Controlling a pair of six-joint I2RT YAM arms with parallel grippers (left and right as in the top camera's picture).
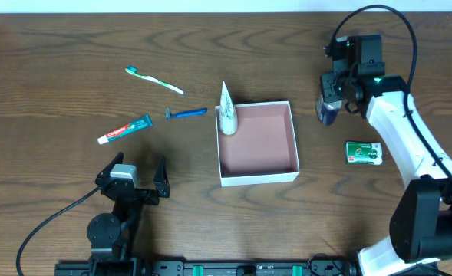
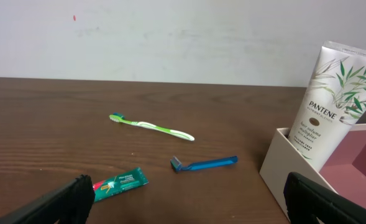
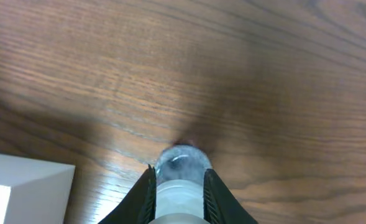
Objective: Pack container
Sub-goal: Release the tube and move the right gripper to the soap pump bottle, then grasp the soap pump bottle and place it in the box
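The left claw [image 1: 137,170] sits low on a folded arm, jaws spread and empty. Ahead of it lie the toothpaste [image 1: 124,130], toothbrush [image 1: 154,79] and razor [image 1: 187,113], none packed yet. To its right the box [image 1: 258,178] holds only a tube [image 1: 227,111] propped in one corner. Past the box, the outstretched right claw [image 1: 327,111] is clenched on a small bottle [image 3: 181,163], probably bound for the box. A green packet [image 1: 364,152] lies nearby.

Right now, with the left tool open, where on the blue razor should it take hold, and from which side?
Take the blue razor at mid-handle, coming straight down from above and closing across its thin width. It lies flat on the table, so only the top is free. Keep off the handle's end: the container wall stands close there.
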